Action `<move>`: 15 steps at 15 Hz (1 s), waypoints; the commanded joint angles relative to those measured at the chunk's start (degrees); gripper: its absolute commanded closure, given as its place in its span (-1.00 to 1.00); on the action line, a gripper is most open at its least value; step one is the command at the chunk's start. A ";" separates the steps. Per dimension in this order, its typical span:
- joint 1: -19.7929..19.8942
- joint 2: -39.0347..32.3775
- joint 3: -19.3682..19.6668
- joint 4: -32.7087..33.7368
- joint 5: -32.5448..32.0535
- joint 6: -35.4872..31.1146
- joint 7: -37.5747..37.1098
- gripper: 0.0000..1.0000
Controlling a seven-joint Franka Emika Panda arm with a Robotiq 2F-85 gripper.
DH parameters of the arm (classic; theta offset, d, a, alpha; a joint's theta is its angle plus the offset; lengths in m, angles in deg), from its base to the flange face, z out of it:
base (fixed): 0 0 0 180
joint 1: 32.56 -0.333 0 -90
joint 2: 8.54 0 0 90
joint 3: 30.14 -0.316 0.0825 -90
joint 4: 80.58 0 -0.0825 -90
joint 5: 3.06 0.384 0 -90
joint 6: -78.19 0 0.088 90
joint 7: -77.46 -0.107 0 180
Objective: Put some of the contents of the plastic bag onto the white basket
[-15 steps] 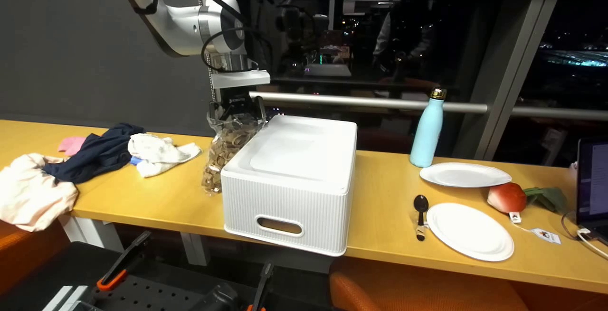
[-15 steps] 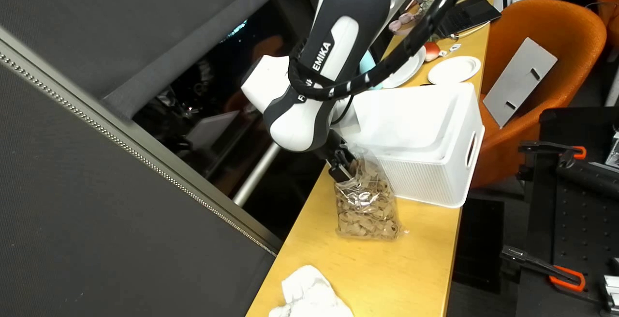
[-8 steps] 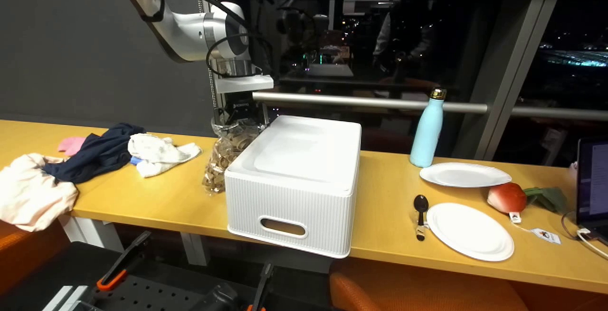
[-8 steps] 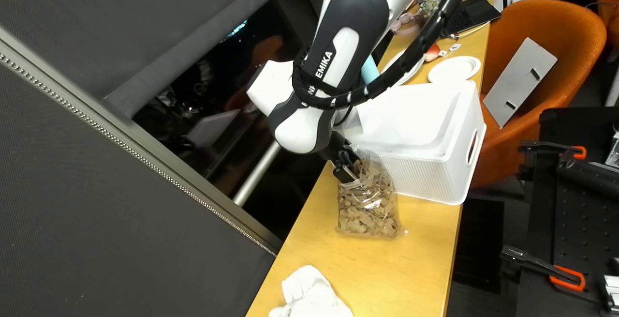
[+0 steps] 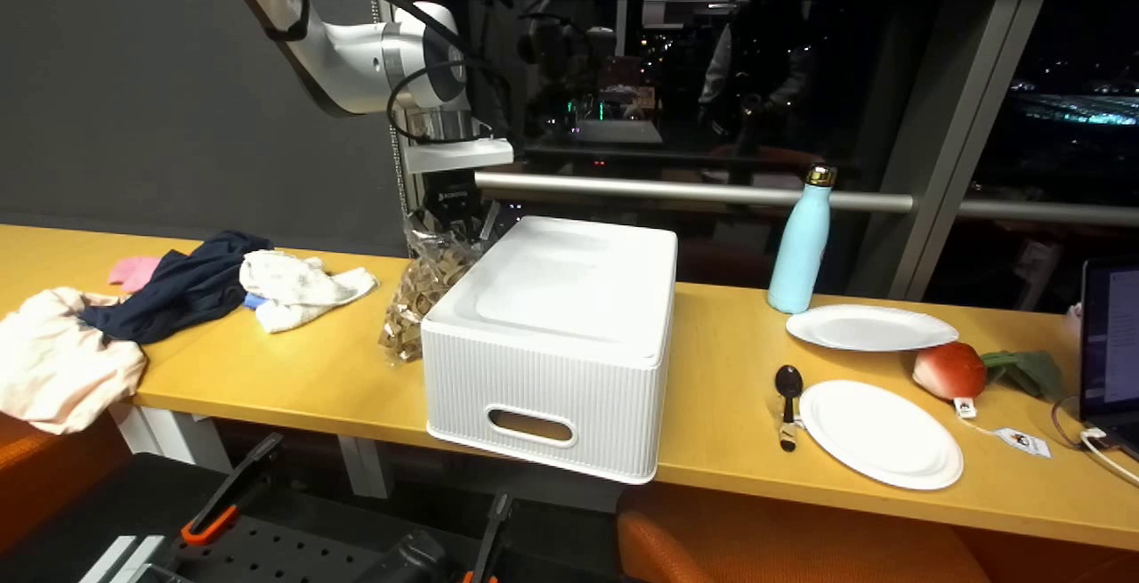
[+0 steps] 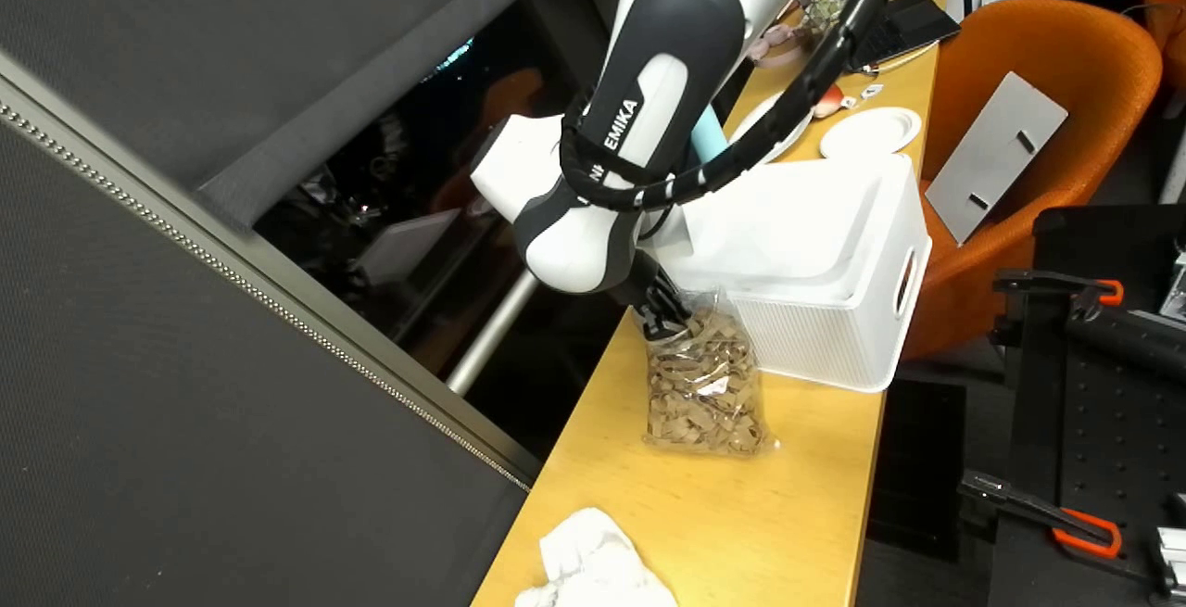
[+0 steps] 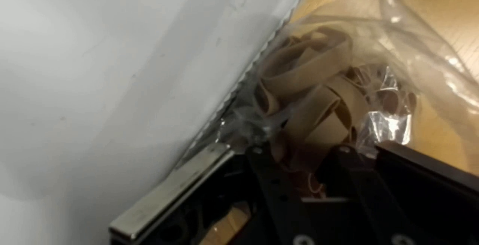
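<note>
The clear plastic bag (image 5: 412, 309) stands on the table against the side of the white basket (image 5: 545, 374), full of brown, curled, paper-like strips. That basket has ribbed walls, a handle slot and a flat, slightly recessed face turned up, with nothing on it. In an exterior view my gripper (image 6: 667, 320) points down into the mouth of the bag (image 6: 706, 398). The wrist view shows brown strips (image 7: 307, 65) just ahead of and between the dark linkages of the gripper (image 7: 302, 151). Its pads are hidden by plastic and strips, so whether they grip anything does not show.
Crumpled clothes (image 5: 187, 294) lie left of the bag in an exterior view. On the basket's far side are a light blue bottle (image 5: 799, 249), white plates (image 5: 881, 436), a dark spoon (image 5: 788, 400), a red toy vegetable (image 5: 950, 369) and a laptop (image 5: 1112, 343). A window bar (image 5: 694, 191) runs behind.
My gripper shifted slightly right and down in an exterior view, and the basket slid slightly the same way. Over the last half second the jaws have drawn closer together inside the bag.
</note>
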 commanded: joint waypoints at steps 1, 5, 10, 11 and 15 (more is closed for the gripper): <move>-0.21 0.62 -0.04 0.88 -0.37 1.52 -1.13 0.98; -0.70 3.11 0.14 -1.06 -0.64 1.63 -2.88 0.98; -1.48 7.88 0.72 -3.88 -1.21 2.58 -6.57 0.98; -1.70 9.34 0.93 -4.84 -1.49 3.17 -7.75 0.98; -1.83 15.11 1.59 -8.31 -3.51 5.87 -11.36 0.98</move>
